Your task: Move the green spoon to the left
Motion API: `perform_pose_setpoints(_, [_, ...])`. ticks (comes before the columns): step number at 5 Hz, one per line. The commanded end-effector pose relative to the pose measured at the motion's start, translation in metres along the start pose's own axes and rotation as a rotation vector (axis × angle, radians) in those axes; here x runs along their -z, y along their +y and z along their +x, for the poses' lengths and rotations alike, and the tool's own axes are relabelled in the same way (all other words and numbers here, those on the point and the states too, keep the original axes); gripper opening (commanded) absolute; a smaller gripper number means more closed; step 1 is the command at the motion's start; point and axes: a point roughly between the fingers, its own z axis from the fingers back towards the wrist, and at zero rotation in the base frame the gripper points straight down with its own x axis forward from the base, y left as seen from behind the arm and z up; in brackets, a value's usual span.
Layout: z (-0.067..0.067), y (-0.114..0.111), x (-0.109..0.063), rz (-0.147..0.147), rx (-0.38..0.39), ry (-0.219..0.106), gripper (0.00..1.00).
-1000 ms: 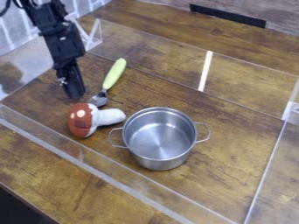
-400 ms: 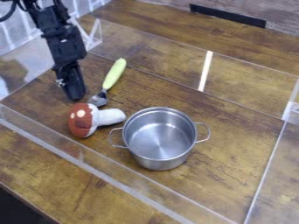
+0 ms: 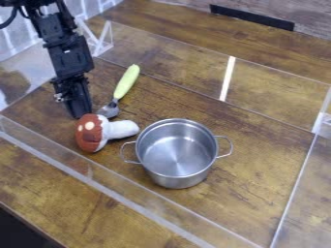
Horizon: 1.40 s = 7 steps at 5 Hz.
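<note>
Green spoon (image 3: 126, 81) lies upper left of centre on the table (image 3: 258, 126), just right of my gripper (image 3: 75, 105), whose jaws are together and empty. I'd best open, straddle its handle squarely, clear of the mushroom (image 3: 97, 130).

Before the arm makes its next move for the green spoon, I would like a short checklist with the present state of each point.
1. Small spoon with light green plastic handle visible on the wooden table: ok.
2. Black gripper holds the spoon: not ok, it stands apart, to the picture-left of it.
3. Gripper open for grasping: not ok, it is shut.
4. Red-capped toy mushroom with white stem away from the spoon: ok, though it lies close below it.
5. Round silver metal pot out of the way: ok.
6. Gripper tips touching the table: cannot tell.
</note>
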Motion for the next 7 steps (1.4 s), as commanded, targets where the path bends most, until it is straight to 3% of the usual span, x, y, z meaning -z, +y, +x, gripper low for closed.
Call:
perform_pose_setpoints(1, [0.003,0.001,-0.023,0.032,0.096,0.030,0.00])
perform_pose_setpoints(2, [0.004,0.000,-0.021,0.005,0.178,0.053,0.00])
perform_pose_setpoints(4, [-0.005,-0.011,-0.043,-0.038,0.356,0.101,0.00])
perform_pose_setpoints(5, [-0.012,-0.010,-0.051,-0.045,0.410,0.113,0.00])
perform_pose_setpoints(6, [-0.020,-0.006,-0.054,-0.046,0.412,0.104,0.00])
perform_pose_setpoints(7, [-0.022,-0.002,-0.046,-0.039,0.388,0.084,0.00])
